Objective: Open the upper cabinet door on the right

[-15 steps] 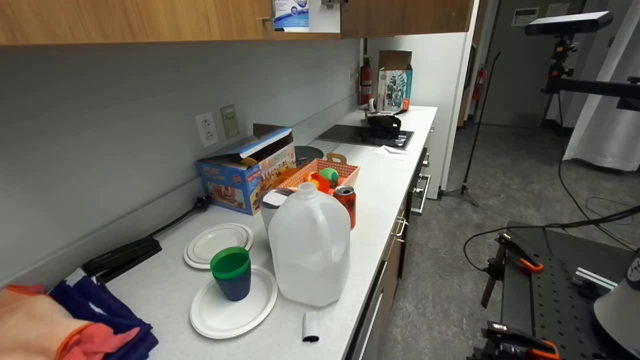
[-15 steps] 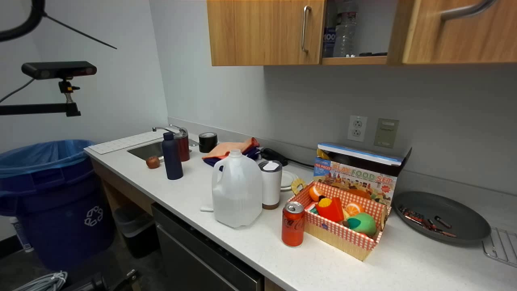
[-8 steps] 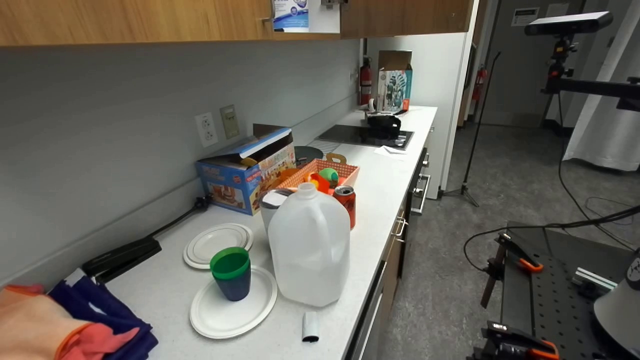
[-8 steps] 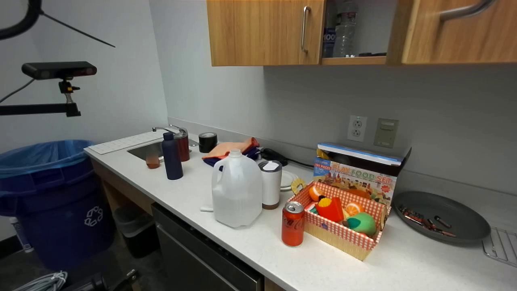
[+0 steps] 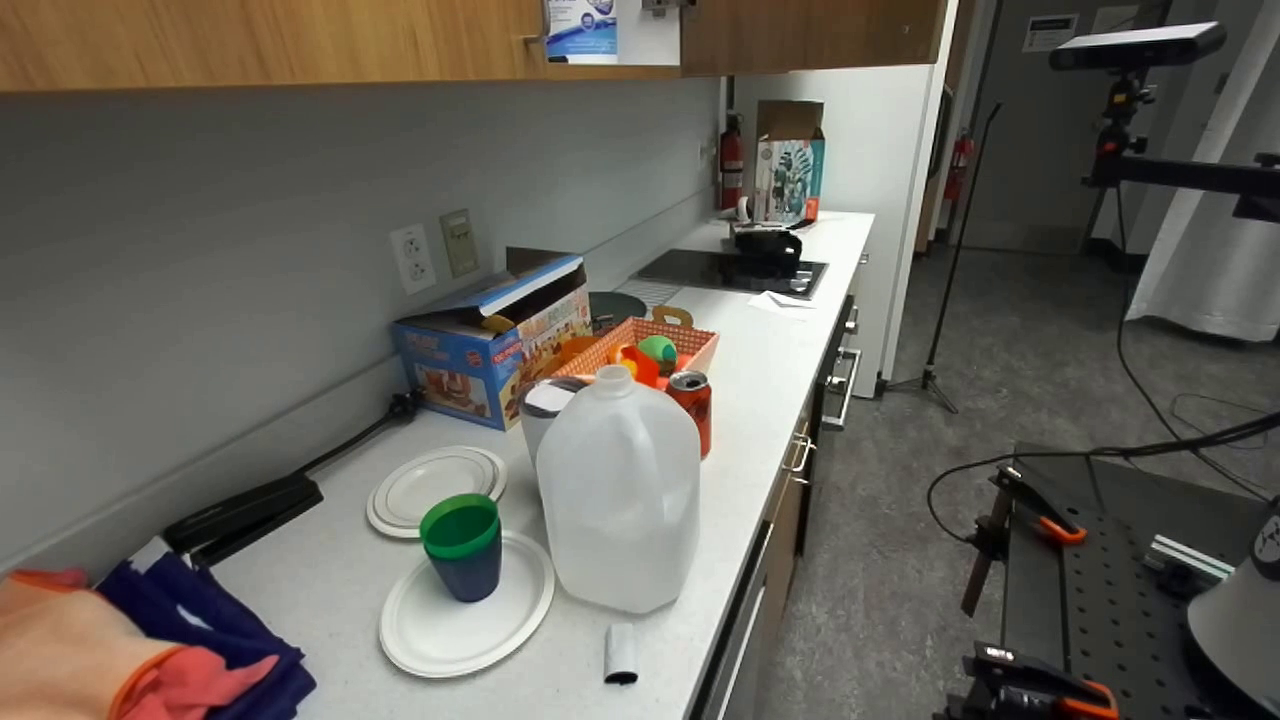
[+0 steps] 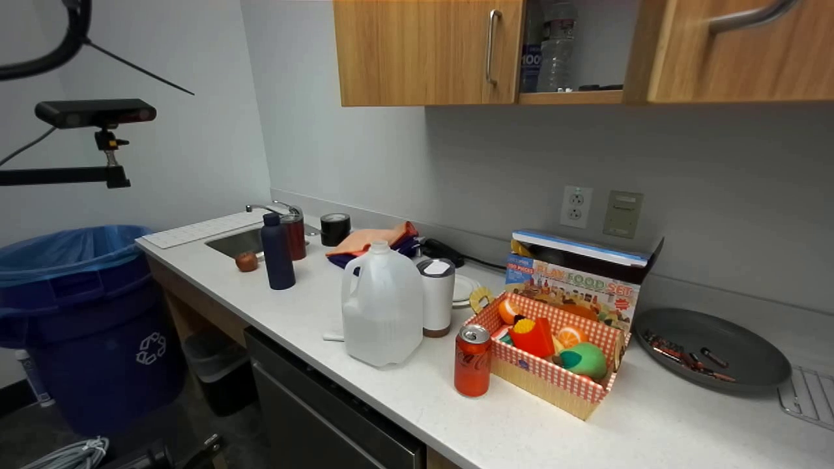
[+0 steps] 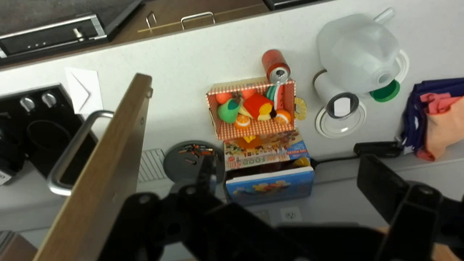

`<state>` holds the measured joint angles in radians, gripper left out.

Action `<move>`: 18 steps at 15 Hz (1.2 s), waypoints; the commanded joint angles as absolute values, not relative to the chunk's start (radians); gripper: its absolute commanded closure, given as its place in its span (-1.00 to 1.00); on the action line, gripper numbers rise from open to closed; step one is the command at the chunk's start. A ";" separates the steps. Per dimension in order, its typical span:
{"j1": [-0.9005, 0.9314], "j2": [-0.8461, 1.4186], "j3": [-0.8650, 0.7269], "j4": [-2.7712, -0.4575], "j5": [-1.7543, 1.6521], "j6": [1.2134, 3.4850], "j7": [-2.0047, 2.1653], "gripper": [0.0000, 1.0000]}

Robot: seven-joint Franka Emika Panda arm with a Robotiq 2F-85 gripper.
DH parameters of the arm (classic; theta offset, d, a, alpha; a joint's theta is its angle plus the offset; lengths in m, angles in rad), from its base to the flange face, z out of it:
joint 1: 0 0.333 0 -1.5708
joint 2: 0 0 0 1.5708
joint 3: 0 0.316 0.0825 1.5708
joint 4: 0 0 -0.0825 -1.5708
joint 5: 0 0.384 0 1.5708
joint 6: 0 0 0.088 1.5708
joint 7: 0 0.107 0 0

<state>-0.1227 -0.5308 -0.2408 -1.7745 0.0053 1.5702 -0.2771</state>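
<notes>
The upper cabinet door (image 6: 749, 65) is light-brown wood with a slim metal handle (image 6: 749, 18). It stands swung out from the cabinet beside an open compartment (image 6: 596, 49). Its outer face shows in an exterior view (image 5: 810, 35). In the wrist view the door (image 7: 105, 159) is seen nearly edge-on at the left, its handle (image 7: 72, 156) on the far face. My gripper (image 7: 288, 172) shows only in the wrist view, with its fingers wide apart and nothing between them. The left finger is near the door's inner face; I cannot tell whether they touch.
Another cabinet door (image 6: 423, 52) with an upright handle hangs left of the compartment, which holds a bottle (image 6: 557, 49). Below on the counter are a milk jug (image 6: 383, 306), a red can (image 6: 472, 361), a toy food basket (image 6: 547, 371), a box (image 7: 270, 185) and a dark pan (image 6: 717, 352).
The black cable loop at the upper left of an exterior view has shifted slightly down and to the right. The cabinet door shows no visible movement.
</notes>
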 commanded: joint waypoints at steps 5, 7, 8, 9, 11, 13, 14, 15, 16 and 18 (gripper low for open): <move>-0.129 -0.587 -0.186 -1.825 -0.009 1.830 -0.174 -1.00; -0.136 -0.614 -0.167 -1.846 -0.026 1.888 -0.139 -1.00; -0.139 -0.630 -0.158 -1.864 -0.037 1.927 -0.121 -1.00; -0.139 -0.641 -0.153 -1.874 -0.042 1.948 -0.109 -1.00; -0.139 -0.659 -0.144 -1.891 -0.049 1.971 -0.083 -1.00; -0.143 -0.678 -0.135 -1.909 -0.062 1.981 -0.056 -1.00; -0.121 -0.636 -0.155 -1.862 -0.048 1.945 -0.085 -1.00; -0.122 -0.643 -0.152 -1.869 -0.052 1.948 -0.076 -1.00; -0.123 -0.649 -0.150 -1.874 -0.053 1.950 -0.071 -1.00; -0.123 -0.654 -0.149 -1.881 -0.053 1.952 -0.069 -1.00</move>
